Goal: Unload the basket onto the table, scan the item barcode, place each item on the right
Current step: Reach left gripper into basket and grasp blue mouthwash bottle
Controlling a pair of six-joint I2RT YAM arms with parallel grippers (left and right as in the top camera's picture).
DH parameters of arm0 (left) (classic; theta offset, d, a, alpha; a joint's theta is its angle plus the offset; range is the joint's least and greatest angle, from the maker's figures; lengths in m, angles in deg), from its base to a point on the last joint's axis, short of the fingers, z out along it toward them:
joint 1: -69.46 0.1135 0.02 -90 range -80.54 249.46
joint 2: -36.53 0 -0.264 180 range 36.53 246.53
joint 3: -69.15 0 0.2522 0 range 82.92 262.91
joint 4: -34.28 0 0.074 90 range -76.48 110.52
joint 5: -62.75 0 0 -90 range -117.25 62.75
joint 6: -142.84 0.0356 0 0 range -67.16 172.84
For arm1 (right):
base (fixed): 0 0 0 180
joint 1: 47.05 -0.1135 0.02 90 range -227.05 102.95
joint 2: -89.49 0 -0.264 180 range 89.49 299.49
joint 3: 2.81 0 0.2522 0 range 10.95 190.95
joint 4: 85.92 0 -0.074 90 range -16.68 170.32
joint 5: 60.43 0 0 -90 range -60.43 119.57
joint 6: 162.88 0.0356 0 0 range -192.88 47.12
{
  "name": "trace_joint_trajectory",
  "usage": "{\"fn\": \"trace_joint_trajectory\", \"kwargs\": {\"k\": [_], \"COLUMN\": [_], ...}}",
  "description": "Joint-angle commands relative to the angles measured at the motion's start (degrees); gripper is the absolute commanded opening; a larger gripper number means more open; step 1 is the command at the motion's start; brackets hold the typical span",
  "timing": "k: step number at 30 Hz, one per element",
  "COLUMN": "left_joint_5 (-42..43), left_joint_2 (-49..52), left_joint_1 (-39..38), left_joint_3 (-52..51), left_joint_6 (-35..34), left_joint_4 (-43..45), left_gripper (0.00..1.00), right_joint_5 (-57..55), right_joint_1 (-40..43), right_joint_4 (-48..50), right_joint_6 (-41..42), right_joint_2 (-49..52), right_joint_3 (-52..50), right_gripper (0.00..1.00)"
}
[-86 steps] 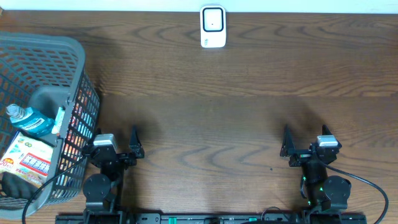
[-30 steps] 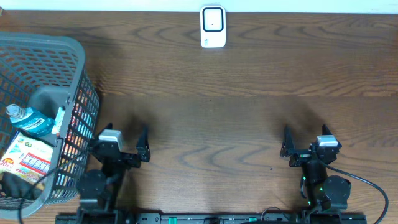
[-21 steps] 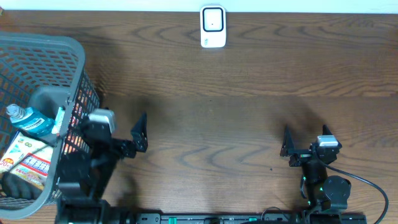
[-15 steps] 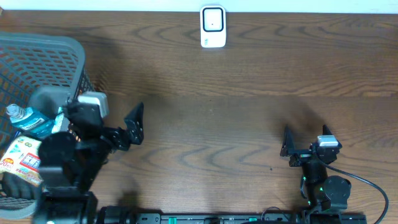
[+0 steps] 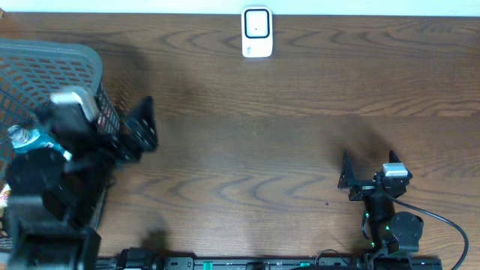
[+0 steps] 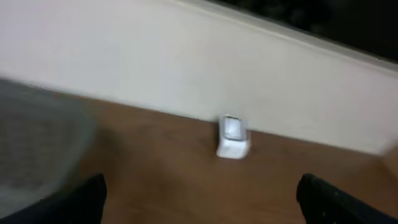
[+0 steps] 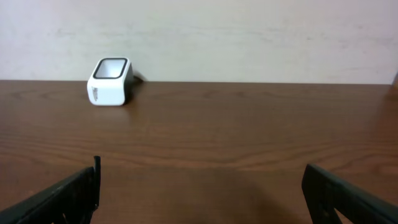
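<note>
1. Basket (image 5: 60,60), far L: the item to scan is in there, nothing lifted out yet. Blue bottle (image 5: 21,139) peeks out beside the arm; the rest is hidden.
2. L gripper (image 6: 202,202): has swung up off the table and over to the basket rim in the last sec. Jaws spread wide, empty. You're only at the approach for the pick.
3. Scanner (image 5: 256,32): far edge, centre, well apart from the basket, untouched.
4. R gripper (image 7: 202,168): hasn't budged, front R, jaws wide, empty.
</note>
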Motion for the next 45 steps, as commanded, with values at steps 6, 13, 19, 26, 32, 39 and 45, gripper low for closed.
{"fn": "trace_joint_trajectory", "kwargs": {"k": [6,13,19,26,32,39,45], "left_joint_5": [-30.32,-31.08,-30.45,-30.51,-30.73,-31.21,-32.63], "left_joint_2": [28.15,40.11,49.2,58.49,65.05,69.61,72.3], "left_joint_1": [5.49,20.37,29.53,31.58,31.61,31.98,33.03], "left_joint_3": [31.95,37.7,37.68,37.38,36.54,36.48,36.44], "left_joint_6": [-13.03,-38.27,-50.34,-54.45,-60.67,-61.51,-61.48], "left_joint_4": [-22.58,-33.53,-41.2,-42.47,-42.45,-41.97,-40.41], "left_gripper": [0.98,0.98,0.98,0.98,0.98,0.98,0.98], "right_joint_5": [-0.26,-0.26,-0.26,-0.26,-0.26,-0.26,-0.26], "right_joint_1": [-0.48,-0.48,-0.48,-0.48,-0.48,-0.48,-0.48], "right_joint_4": [-0.22,-0.24,-0.22,-0.24,-0.22,-0.22,-0.22], "right_joint_6": [0.79,0.79,0.79,0.79,0.79,0.79,0.79], "right_joint_2": [-0.31,-0.31,-0.31,-0.31,-0.31,-0.31,-0.31], "right_joint_3": [-0.07,-0.07,-0.07,-0.07,-0.07,-0.07,-0.07], "right_gripper": [0.99,0.99,0.99,0.99,0.99,0.99,0.99]}}
